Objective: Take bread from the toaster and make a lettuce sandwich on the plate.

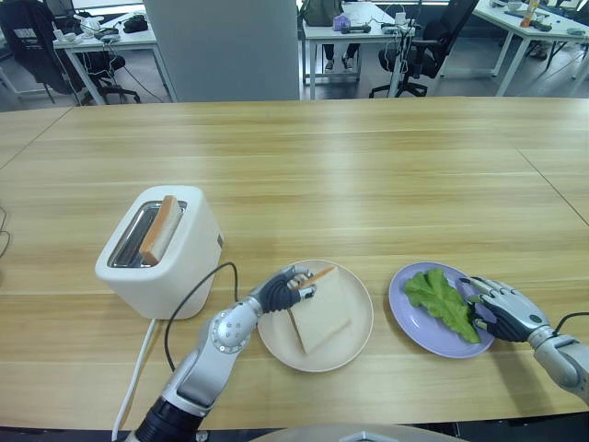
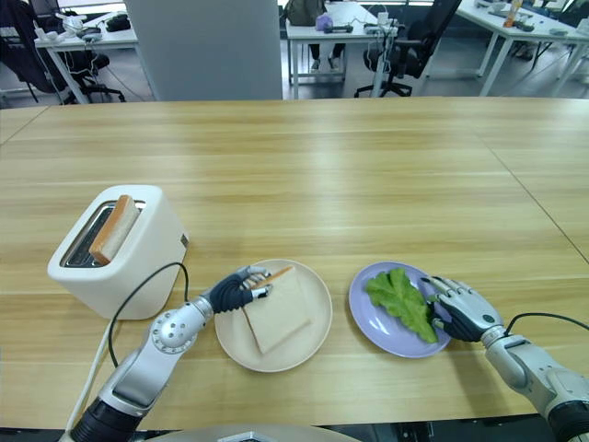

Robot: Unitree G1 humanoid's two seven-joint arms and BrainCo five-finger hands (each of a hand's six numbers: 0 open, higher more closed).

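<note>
We see our left hand (image 1: 287,290), fingers closed on the bread slice (image 1: 324,315) on the beige plate (image 1: 276,343); our right hand (image 1: 503,311), fingers loosely spread, beside the lettuce (image 1: 444,300) on the purple plate (image 1: 410,331); a second slice (image 1: 159,227) stands in the toaster (image 1: 179,272)

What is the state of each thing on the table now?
Toaster: one bread slice upright in a slot, other slot empty.
Second slice: on the beige plate, corner held by left hand.
Lettuce: lying on the purple plate, right hand at its edge.
</note>
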